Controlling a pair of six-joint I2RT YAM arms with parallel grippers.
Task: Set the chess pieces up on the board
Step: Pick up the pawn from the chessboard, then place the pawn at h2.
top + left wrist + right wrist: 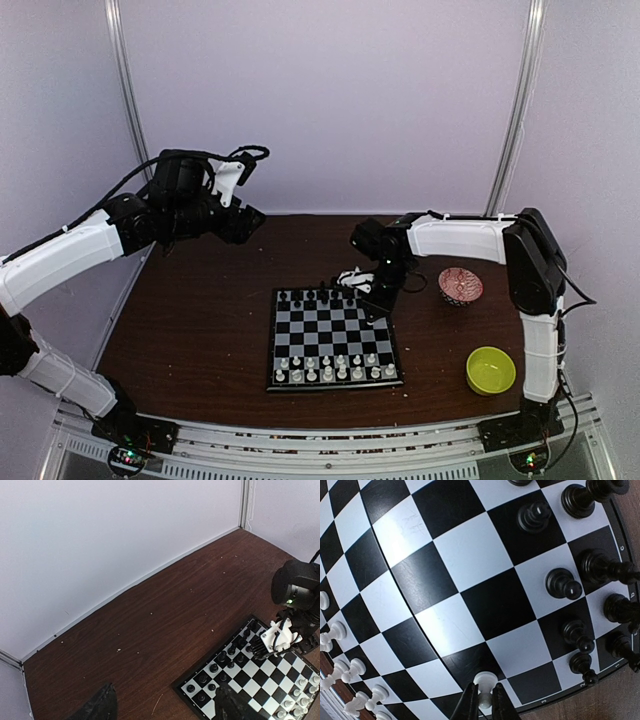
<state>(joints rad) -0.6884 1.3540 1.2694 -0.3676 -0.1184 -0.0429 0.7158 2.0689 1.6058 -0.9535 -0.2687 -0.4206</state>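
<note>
Brown table [200, 330]; right end effector [484, 701] pinches white pawn [484, 682] (hidden overhead).

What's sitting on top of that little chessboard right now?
Black pieces line the far edge and white pieces the near edge. The right gripper pinches a white pawn at the edge of the board. From above, it hides the far right corner.

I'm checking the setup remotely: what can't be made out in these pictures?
Top view: the right gripper covers the far right corner of the board; black pieces too small to identify.
Right wrist view: the fingers partly hide the head of the white pawn.
Left wrist view: the frame edge cuts off the board; the left gripper shows only dark tips.
</note>
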